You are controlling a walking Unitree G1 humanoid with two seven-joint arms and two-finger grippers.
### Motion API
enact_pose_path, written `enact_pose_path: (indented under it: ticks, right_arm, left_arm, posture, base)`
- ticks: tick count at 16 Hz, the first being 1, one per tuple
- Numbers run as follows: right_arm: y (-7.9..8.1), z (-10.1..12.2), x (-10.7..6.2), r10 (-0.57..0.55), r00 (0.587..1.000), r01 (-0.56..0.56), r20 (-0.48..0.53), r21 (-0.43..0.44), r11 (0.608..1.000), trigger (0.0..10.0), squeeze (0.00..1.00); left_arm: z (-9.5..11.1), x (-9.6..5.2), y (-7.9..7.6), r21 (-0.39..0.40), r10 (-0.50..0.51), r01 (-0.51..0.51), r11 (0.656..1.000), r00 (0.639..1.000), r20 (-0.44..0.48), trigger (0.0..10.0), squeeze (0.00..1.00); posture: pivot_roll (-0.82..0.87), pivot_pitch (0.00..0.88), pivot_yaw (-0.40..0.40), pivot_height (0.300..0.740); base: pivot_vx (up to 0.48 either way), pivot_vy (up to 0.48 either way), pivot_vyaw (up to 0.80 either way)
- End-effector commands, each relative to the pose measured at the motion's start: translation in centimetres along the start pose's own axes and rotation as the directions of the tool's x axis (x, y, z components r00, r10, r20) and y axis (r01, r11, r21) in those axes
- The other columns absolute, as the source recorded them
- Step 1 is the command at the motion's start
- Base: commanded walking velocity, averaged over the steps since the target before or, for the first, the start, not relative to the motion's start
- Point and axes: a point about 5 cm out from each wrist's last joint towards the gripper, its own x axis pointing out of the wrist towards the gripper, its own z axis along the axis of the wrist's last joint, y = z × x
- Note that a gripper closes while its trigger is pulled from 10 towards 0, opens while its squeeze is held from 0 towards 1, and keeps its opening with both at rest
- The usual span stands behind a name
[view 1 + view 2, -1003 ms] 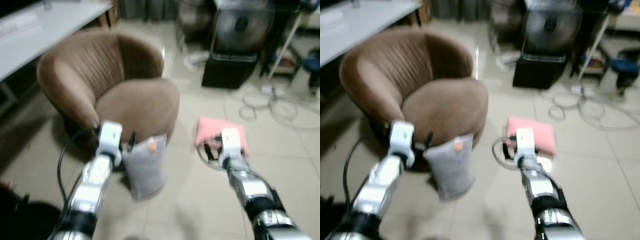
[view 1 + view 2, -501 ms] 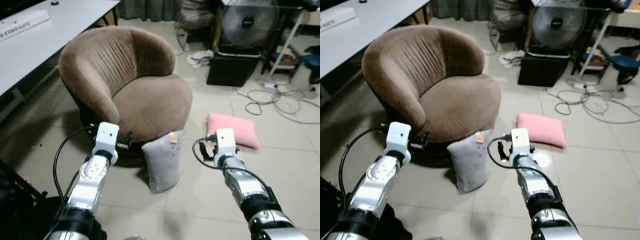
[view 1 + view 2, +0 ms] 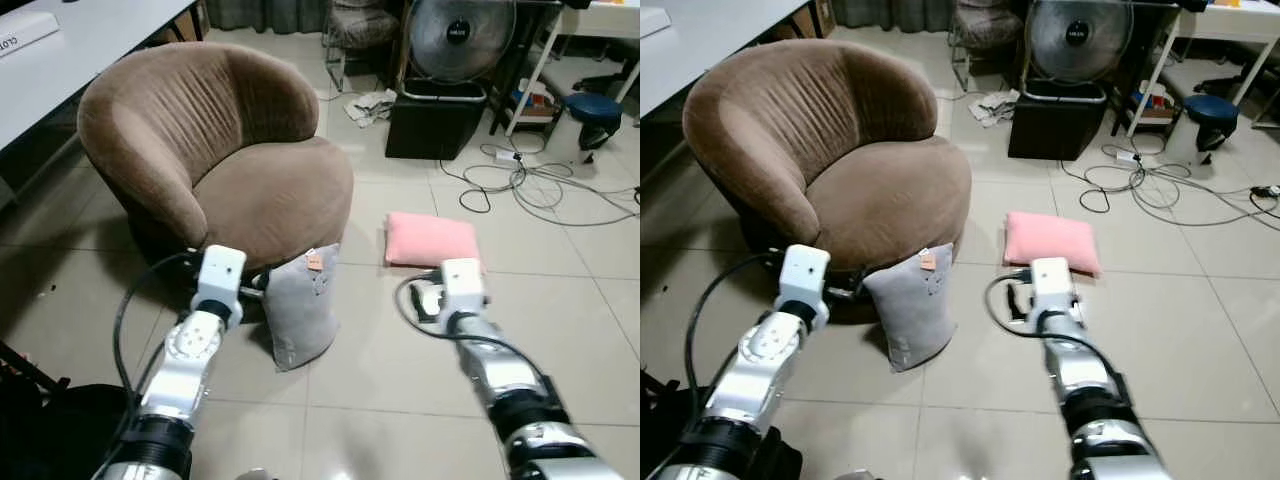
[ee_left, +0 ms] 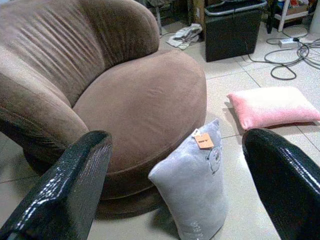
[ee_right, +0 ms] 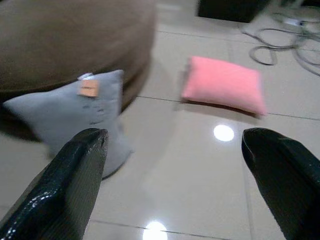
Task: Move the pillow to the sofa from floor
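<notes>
- Since half a second ago the whole view has shifted, so the head camera has moved; both pillows lie as they did against the sofa and floor, and both arms reach forward much as before.
- Nearest, the left gripper [image 4: 175,200] and the right gripper [image 5: 172,185] hover above the tiles, each with its two black fingers spread wide and nothing between them.
- Just ahead, between the two arms, the grey pillow [image 3: 300,305] stands on end on the floor, leaning against the front of the brown sofa [image 3: 270,190]. Its long axis runs upright, tag corner on top. It sits closer to the left gripper.
- Farther out, the pink pillow [image 3: 430,238] lies flat on the floor, right of the sofa and directly beyond the right gripper, its long axis running side to side.
- Neither pillow is touched yet; judging by reach, the grey one suits the left arm and the pink one the right.
</notes>
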Motion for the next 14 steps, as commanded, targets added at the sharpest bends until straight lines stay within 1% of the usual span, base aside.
enact_pose_path:
  ticks: [1, 2, 5, 9, 14]
  right_arm:
    - [-0.18, 0.33, 0.01, -0.004, 1.0, 0.004, 0.017, -0.007, 1.0, 10.0, 0.0]
    - [-0.18, 0.24, -0.01, -0.004, 1.0, 0.004, 0.016, -0.001, 1.0, 10.0, 0.0]
    - [0.0, 0.1, 0.0, -0.001, 1.0, 0.001, 0.009, 0.02, 1.0, 10.0, 0.0]
    - [0.08, 0.14, 0.07, 0.003, 1.0, -0.003, 0.003, 0.017, 1.0, 10.0, 0.0]
    - [0.15, 0.1, 0.02, 0.006, 1.0, -0.006, 0.006, 0.007, 1.0, 10.0, 0.0]
  left_arm:
    - [0.02, 0.01, 0.41, 0.009, 0.008, -0.008, 1.0, 1.0, -0.003, 10.0, 0.0]
    - [0.03, 0.02, 0.44, 0.007, 0.007, -0.007, 1.0, 1.0, 0.0, 10.0, 0.0]
    - [0.19, 0.03, 0.51, 0.0, 0.008, -0.008, 1.0, 1.0, 0.01, 10.0, 0.0]
    - [0.16, 0.02, 0.57, -0.002, 0.008, -0.008, 1.0, 1.0, 0.009, 10.0, 0.0]
    - [0.04, -0.14, 0.58, -0.002, 0.007, -0.007, 1.0, 1.0, 0.007, 10.0, 0.0]
  posture:
    - [0.05, 0.0, 0.015, 0.74]
    - [0.05, 0.0, 0.017, 0.74]
    - [0.05, 0.0, 0.015, 0.74]
    - [0.06, 0.0, 0.005, 0.74]
    - [0.06, 0.0, 0.007, 0.74]
  base:
    - [0.0, 0.0, 0.0]
    - [0.0, 0.0, 0.0]
    - [0.264, 0.0, 0.0]
    - [0.277, 0.0, -0.52]
    - [0.28, 0.0, 0.0]
